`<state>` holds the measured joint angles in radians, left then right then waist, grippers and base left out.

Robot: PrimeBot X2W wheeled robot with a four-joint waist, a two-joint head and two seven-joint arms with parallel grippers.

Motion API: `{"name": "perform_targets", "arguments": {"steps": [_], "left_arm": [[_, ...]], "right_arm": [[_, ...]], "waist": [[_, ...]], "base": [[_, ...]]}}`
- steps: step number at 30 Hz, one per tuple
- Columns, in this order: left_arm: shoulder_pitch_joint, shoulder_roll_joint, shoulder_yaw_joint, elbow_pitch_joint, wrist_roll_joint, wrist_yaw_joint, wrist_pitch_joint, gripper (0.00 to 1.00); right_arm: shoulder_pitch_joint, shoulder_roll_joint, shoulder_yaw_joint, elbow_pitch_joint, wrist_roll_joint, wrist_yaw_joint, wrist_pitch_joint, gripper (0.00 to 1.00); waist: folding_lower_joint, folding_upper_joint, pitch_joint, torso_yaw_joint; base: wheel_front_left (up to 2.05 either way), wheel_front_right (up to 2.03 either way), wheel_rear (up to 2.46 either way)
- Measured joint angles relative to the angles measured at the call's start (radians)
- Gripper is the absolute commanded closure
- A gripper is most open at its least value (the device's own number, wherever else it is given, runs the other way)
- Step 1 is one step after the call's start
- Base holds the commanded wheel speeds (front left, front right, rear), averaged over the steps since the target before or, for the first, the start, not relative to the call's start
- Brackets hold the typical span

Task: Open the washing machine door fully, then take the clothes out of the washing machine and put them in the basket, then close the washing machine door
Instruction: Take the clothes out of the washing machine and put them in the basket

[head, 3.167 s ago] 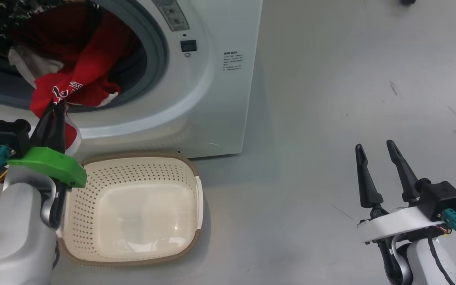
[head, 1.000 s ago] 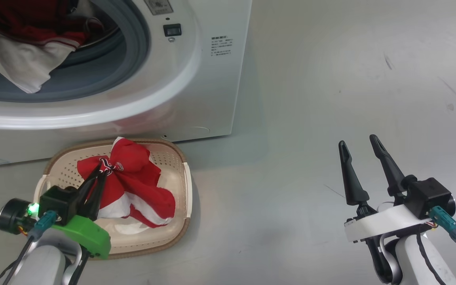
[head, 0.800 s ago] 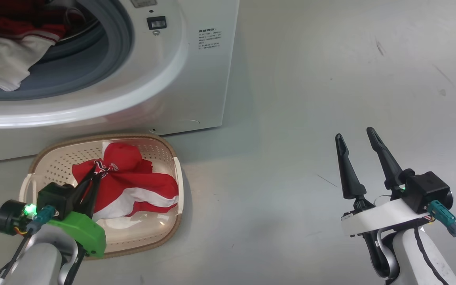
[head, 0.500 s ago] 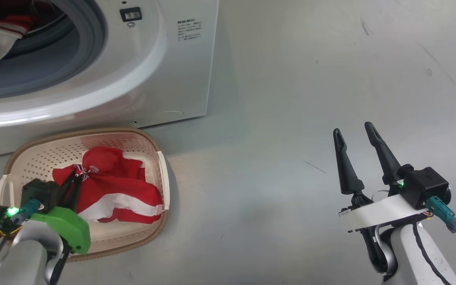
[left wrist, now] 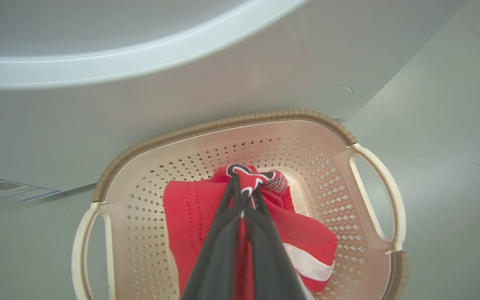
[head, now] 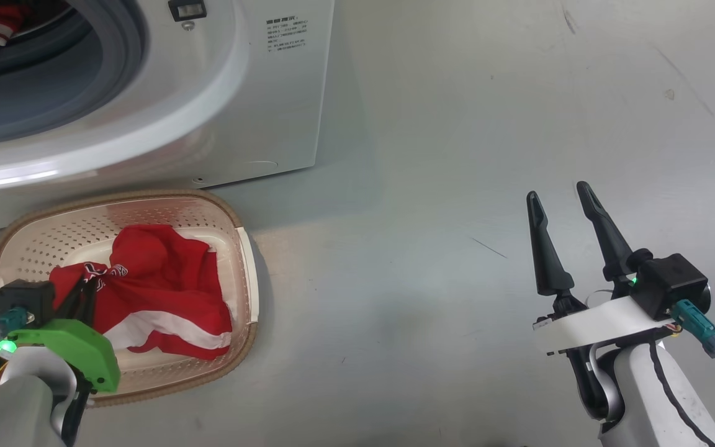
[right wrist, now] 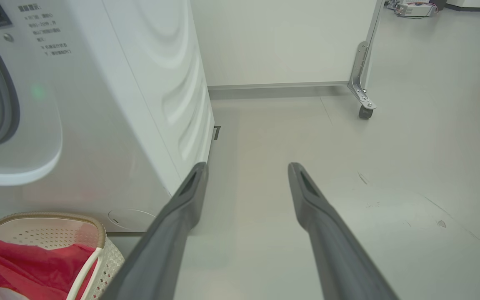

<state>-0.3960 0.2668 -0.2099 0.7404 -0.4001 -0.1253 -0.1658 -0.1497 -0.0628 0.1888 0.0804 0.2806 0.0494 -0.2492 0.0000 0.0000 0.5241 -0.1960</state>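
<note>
The left tool is pinched shut on the red clothes, which lie inside the basket. The washing machine stands just behind the basket. The right tool is wide open, holding nothing, well off to the basket's right.

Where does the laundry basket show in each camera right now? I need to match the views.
Head view: basket at lower left, just in front of the washing machine.
Left wrist view: basket centred, spanning the lower half.
Right wrist view: basket in the bottom left corner, cut off by the edges.
Shared landmark: the red garment lying inside it.
</note>
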Motion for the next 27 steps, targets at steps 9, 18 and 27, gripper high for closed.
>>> {"name": "perform_targets", "arguments": {"steps": [9,18,27], "left_arm": [[-0.038,-0.025,-0.006,0.078,-0.002,0.000,-0.014,0.00],[-0.061,-0.034,-0.032,0.107,0.006,0.000,-0.055,0.00],[-0.092,-0.064,-0.060,0.072,0.025,0.000,-0.083,0.00]], "right_arm": [[-0.013,0.000,-0.007,0.006,-0.002,0.000,0.000,0.00],[-0.013,0.001,-0.013,0.014,-0.003,0.000,0.000,0.00],[-0.012,-0.001,-0.036,0.024,-0.003,0.000,0.000,0.00]], "waist": [[0.0000,0.0000,-0.012,0.016],[0.0000,0.0000,-0.044,0.034],[0.0000,0.0000,-0.091,0.070]], "base": [[0.00,0.00,0.00],[0.00,0.00,0.00],[0.00,0.00,0.00]]}}
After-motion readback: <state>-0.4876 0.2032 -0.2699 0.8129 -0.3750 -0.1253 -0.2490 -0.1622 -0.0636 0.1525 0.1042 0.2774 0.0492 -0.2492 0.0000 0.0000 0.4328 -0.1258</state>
